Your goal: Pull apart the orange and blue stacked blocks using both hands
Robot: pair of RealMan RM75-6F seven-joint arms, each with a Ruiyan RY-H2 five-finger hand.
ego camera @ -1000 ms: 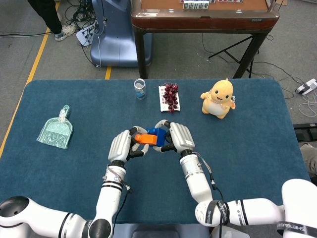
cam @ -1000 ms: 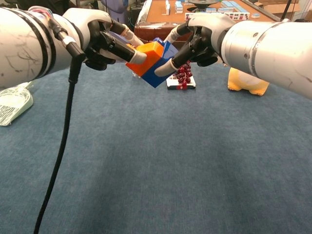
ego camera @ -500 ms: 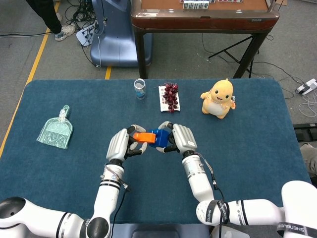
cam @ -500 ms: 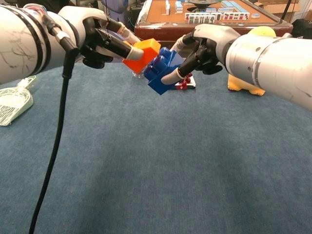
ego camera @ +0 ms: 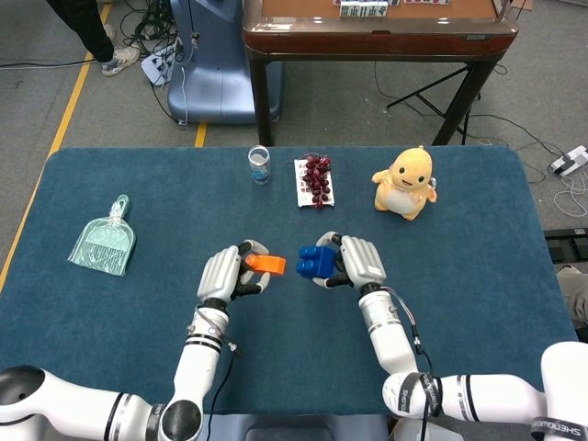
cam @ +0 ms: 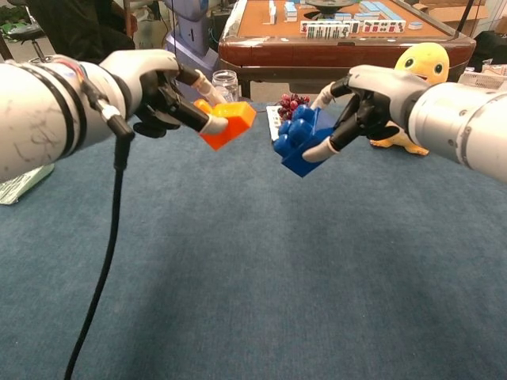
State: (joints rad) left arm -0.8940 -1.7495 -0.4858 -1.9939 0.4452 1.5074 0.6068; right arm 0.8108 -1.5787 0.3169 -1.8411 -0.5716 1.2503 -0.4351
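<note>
The two blocks are apart, with a clear gap between them. My left hand (ego camera: 228, 272) (cam: 162, 96) grips the orange block (ego camera: 266, 264) (cam: 228, 124) above the blue tabletop. My right hand (ego camera: 358, 263) (cam: 366, 103) grips the blue block (ego camera: 316, 262) (cam: 300, 146), whose studs point toward the orange one. Both blocks are held above the table in the chest view.
At the back of the blue table (ego camera: 478, 266) stand a small glass jar (ego camera: 260, 164), a white tray of dark grapes (ego camera: 315, 180) and a yellow duck toy (ego camera: 405, 183). A green dustpan (ego camera: 104, 243) lies at the left. A brown table (ego camera: 377, 28) stands beyond.
The blocks came apart: one second ago they were joined between the hands, half a second ago just splitting. My left hand has drawn left with the orange block, my right hand right with the blue.
</note>
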